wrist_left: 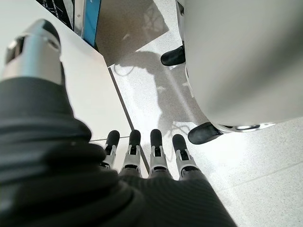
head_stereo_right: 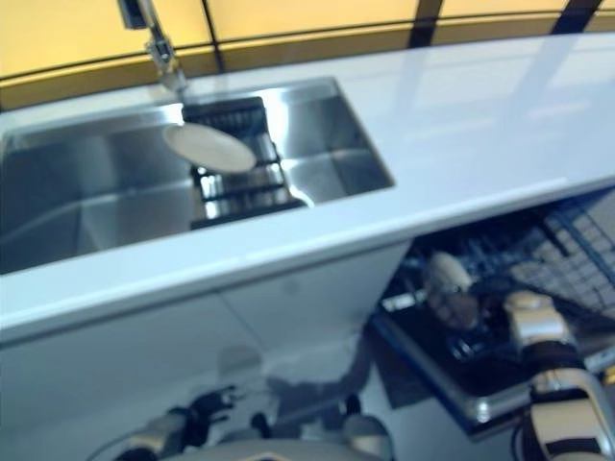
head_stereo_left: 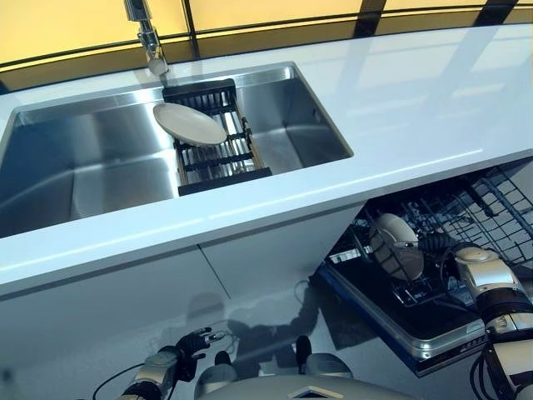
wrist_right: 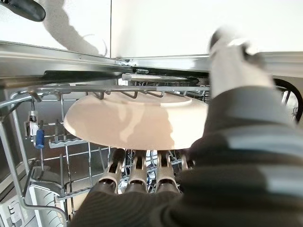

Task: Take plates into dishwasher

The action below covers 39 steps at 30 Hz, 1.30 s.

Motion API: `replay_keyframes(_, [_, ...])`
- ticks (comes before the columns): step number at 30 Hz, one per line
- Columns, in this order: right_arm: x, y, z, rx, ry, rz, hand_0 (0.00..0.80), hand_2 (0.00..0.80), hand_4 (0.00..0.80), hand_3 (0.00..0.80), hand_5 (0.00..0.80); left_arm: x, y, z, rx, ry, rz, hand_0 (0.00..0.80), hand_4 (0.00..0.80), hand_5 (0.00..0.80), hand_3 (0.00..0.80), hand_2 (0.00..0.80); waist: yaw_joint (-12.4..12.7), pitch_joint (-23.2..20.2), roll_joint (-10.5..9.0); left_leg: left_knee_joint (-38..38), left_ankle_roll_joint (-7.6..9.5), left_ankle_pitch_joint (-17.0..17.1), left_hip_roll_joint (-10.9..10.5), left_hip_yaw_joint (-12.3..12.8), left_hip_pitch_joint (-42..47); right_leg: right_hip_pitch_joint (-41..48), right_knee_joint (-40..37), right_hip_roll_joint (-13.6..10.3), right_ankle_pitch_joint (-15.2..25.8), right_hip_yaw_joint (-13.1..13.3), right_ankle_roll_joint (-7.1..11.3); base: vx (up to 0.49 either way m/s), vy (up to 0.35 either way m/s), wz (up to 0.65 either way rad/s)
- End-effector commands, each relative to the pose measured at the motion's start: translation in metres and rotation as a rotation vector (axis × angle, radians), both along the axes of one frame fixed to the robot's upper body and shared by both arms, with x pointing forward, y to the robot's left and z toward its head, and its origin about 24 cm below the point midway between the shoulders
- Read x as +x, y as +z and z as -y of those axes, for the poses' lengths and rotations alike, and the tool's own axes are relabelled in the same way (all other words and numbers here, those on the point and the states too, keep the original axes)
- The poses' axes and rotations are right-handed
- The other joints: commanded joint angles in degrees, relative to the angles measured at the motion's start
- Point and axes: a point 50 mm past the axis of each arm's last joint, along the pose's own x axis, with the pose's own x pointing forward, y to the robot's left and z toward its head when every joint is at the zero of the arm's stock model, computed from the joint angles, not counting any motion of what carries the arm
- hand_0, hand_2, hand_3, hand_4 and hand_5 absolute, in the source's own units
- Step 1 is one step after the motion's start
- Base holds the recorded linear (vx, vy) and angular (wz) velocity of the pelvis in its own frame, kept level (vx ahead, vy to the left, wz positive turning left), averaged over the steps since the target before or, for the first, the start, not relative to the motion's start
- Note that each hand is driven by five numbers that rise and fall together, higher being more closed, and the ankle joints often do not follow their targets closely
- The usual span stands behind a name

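Note:
A cream plate [head_stereo_left: 395, 245] stands on edge in the pulled-out lower dishwasher rack [head_stereo_left: 491, 208], under the counter at the right. My right hand [head_stereo_left: 435, 244] is on it. In the right wrist view the fingers [wrist_right: 137, 177] run under the plate [wrist_right: 137, 123] and the thumb [wrist_right: 232, 56] reaches over its rim. A second white plate [head_stereo_left: 190, 123] leans on the black drying rack [head_stereo_left: 221, 158] in the sink. My left hand [head_stereo_left: 190, 344] hangs low by the cabinet front, its fingers [wrist_left: 142, 146] straight and holding nothing.
The steel sink [head_stereo_left: 83, 158] has a faucet [head_stereo_left: 150, 37] at its back edge. A white counter [head_stereo_left: 400, 92] stretches to the right. The open dishwasher door [head_stereo_left: 416, 333] juts out below. White cabinet fronts [head_stereo_left: 125, 308] stand to the left of it.

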Motion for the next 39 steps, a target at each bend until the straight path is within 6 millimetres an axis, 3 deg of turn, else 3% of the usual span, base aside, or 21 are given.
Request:
replay_keyframes(1, [0.014,0.024,0.004,-0.041,-0.007,0.090,0.000,0.000,0.000,0.000,0.000,0.020,0.008,-0.012,0.026,0.002,0.054,0.000,0.000,0.000,0.000,0.000,-0.4,-0.6,-2.10,0.7,1.79,-2.9,-0.1,-2.4,0.5,-0.6,4.7,-3.4,-2.0,-1.5,3.81,0.000,0.000,0.00])
replay_keyframes(9, [0.003,0.056,0.035,-0.106,-0.105,0.174,0.000,0.000,0.000,0.000,0.000,0.018,0.008,-0.014,0.029,0.010,0.060,0.000,0.000,0.000,0.000,0.000,-2.0,-1.2,-3.24,0.6,2.00,-3.2,0.0,-1.4,0.7,-1.0,4.8,-2.8,-1.9,0.1,3.93,-0.001,0.002,-0.01])
replay_keyframes(19, [-0.020,0.110,0.081,-0.206,-0.265,0.311,0.000,0.000,0.000,0.000,0.000,0.018,0.008,-0.016,0.045,0.029,0.061,0.000,0.000,0.000,0.000,0.000,-4.2,-1.9,-4.52,0.7,2.31,-3.7,0.5,-0.4,1.3,-1.6,5.1,-1.5,-1.7,2.5,4.02,-0.002,-0.001,-0.10])
replay_keyframes(24, [-0.025,0.153,0.097,-0.249,-0.411,0.474,0.000,0.000,0.000,0.000,0.000,0.014,0.006,-0.018,0.057,0.027,0.046,0.000,0.000,0.000,0.000,0.000,-4.5,-2.2,-4.71,0.6,2.27,-3.9,0.5,-0.5,1.5,-1.3,4.6,-1.4,-1.5,2.9,4.07,-0.002,-0.003,-0.13])
replay_keyframes(31, [-0.018,0.233,0.088,-0.381,-0.515,0.755,0.000,0.000,0.000,0.000,0.000,0.015,0.006,-0.015,0.051,0.014,0.038,0.000,0.000,0.000,0.000,0.000,-3.7,-2.7,-4.68,0.5,2.20,-3.9,-0.3,-1.6,1.3,-0.6,3.5,-1.7,-1.4,2.5,3.95,-0.005,0.011,0.00])
replay_keyframes(39, [-0.012,0.282,0.082,-0.506,-0.557,0.856,0.000,0.000,0.000,0.000,0.000,0.015,0.005,-0.012,0.044,0.014,0.035,0.000,0.000,0.000,0.000,0.000,-1.3,-3.3,-5.30,0.3,2.28,-3.8,-1.2,-3.4,0.6,0.4,2.3,-2.2,-1.5,1.0,3.71,-0.008,0.018,0.02])
